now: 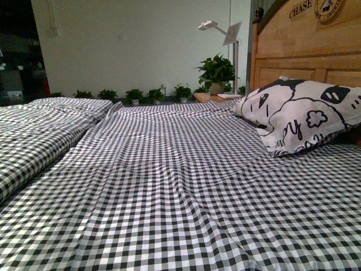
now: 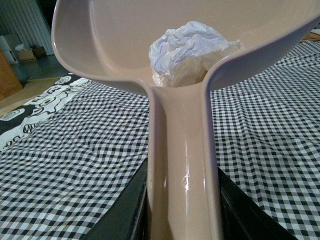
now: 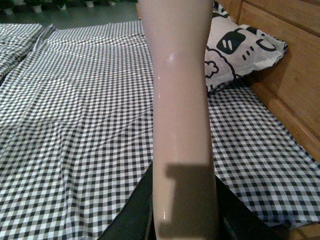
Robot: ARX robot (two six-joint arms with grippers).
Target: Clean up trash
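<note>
The trash (image 2: 192, 50), a small crumpled white paper wad, lies inside the scoop of a pink dustpan (image 2: 125, 45), low in the pan where the scoop narrows into the handle. In the left wrist view that handle runs straight down between the dark jaws of the left gripper (image 2: 182, 220), which press against it on both sides, so the left jaws are clamped on the dustpan and carry it above the checked bedsheet (image 2: 75, 165).

In the right wrist view a second pale pink handle (image 3: 181, 110) rises between the dark jaws of the right gripper (image 3: 184, 220), which close on it at either side; what tool sits at its far end is cut off by the picture's edge.

The front view shows neither arm, only the bed (image 1: 169, 186) under its black-and-white checked cover, the patterned pillow (image 1: 299, 113) leaning against the wooden headboard (image 1: 304, 51) at the right, and a row of small potted plants (image 1: 135, 95) along the far wall, with a larger potted plant (image 1: 216, 72) beside a white lamp (image 1: 223, 31)
</note>
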